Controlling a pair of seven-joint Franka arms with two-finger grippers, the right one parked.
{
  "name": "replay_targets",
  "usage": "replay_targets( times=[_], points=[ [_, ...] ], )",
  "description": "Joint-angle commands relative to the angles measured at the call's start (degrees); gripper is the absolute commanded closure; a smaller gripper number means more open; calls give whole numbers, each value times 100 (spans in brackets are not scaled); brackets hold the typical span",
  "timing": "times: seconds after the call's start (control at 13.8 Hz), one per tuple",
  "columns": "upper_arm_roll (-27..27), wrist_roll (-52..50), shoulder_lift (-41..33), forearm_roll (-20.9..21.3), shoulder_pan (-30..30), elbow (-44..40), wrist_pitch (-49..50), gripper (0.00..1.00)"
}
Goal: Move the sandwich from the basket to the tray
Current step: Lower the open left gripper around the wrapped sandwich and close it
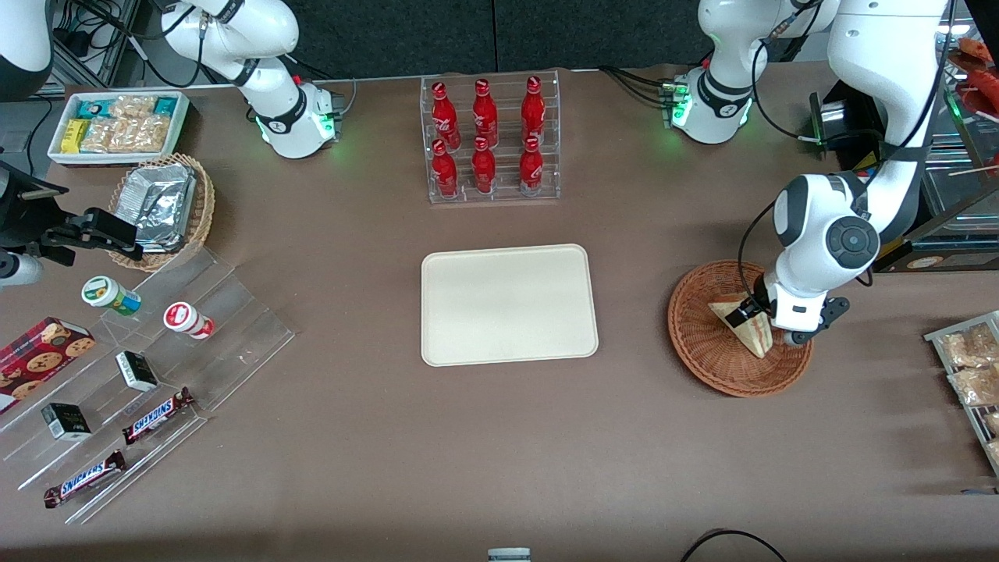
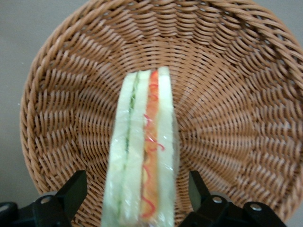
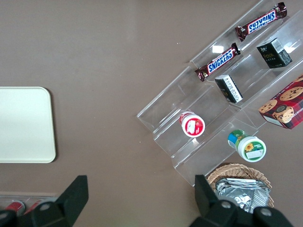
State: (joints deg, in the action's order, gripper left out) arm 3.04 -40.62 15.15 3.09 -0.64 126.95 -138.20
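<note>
Brown tabletop [image 1: 351,437] runs the whole width of your workspace, and you can read it from the parked arm's end across to the working arm's.

Toward the parked arm's end sit the clear acrylic stepped stand with Snickers bars [image 1: 156,367] and the lighter tan wicker basket holding a foil packet [image 1: 165,209]; neither concerns you.

At the middle lies the flat rectangular cream-beige tray with rounded corners [image 1: 509,304], bare, with the clear rack of red bottles [image 1: 490,140] farther from the front camera than it.

Toward the working arm's end you find the round reddish-brown woven wicker basket [image 1: 737,328]. The triangular wedge sandwich of pale bread with red, orange and green filling [image 2: 142,151] lies in it, wrapped in clear film.

Your left arm's black two-finger gripper [image 2: 137,198] hangs right over that sandwich, fingers spread wide, one finger [image 2: 71,194] on each flat bread face and neither touching it.

The relation that matters: the sandwich's long axis runs straight out from between the fingers, so closing would squeeze the bread faces, not the ends. That looks well lined up. From there the tray lies sideways toward the table's middle, well apart from the basket.
</note>
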Motion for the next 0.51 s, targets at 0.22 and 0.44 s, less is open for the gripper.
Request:
replay_targets(
  times=[0.22, 0.44],
  points=[
    [-93, -243, -38, 121, -33, 22, -41, 100],
    [-84, -437, -29, 104, -33, -13, -14, 100]
  ],
)
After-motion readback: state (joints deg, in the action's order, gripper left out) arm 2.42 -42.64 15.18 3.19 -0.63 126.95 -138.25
